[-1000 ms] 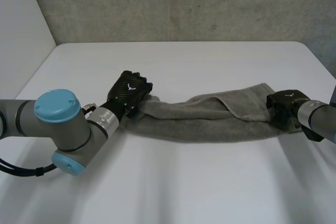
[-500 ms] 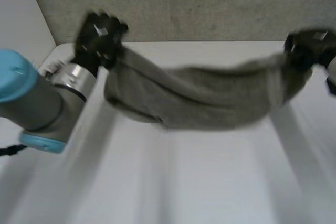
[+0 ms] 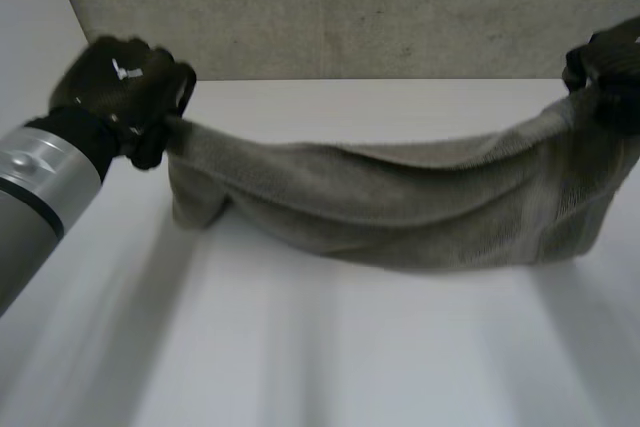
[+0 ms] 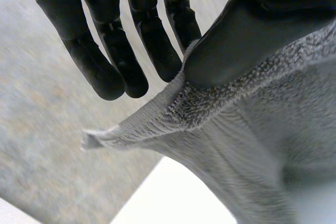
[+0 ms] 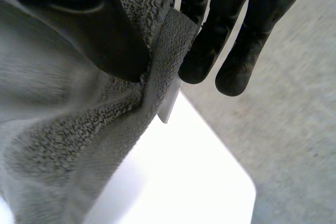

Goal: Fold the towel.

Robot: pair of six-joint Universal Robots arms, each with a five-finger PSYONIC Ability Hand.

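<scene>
**A:** Where is the towel?

**B:** The grey towel (image 3: 400,202) hangs stretched between the two hands above the white worktop (image 3: 350,357). Seen from the head camera, it runs from about 9 o'clock to 3 o'clock and sags in the middle. I cannot tell whether its lowest fold touches the worktop.

**A:** And the left robot hand?

**B:** The left robot hand (image 3: 125,95) is raised at about 10 o'clock, in front of the grey wall (image 3: 350,7). It is grasping one end of the towel. In its wrist view the left thumb (image 4: 252,35) pins the hemmed edge against the nearest of the left fingers (image 4: 147,40). The others are straight and free beside it. A loose corner of the hem sticks out past the fingertips.

**A:** The right one?

**B:** The right robot hand (image 3: 608,65) is up at about 2 o'clock, grasping the other end. Its wrist view shows the right thumb (image 5: 100,30) pressing into the terry. The hem is caught between it and the straight right fingers (image 5: 210,45), and the cloth falls away beneath the palm.
</scene>
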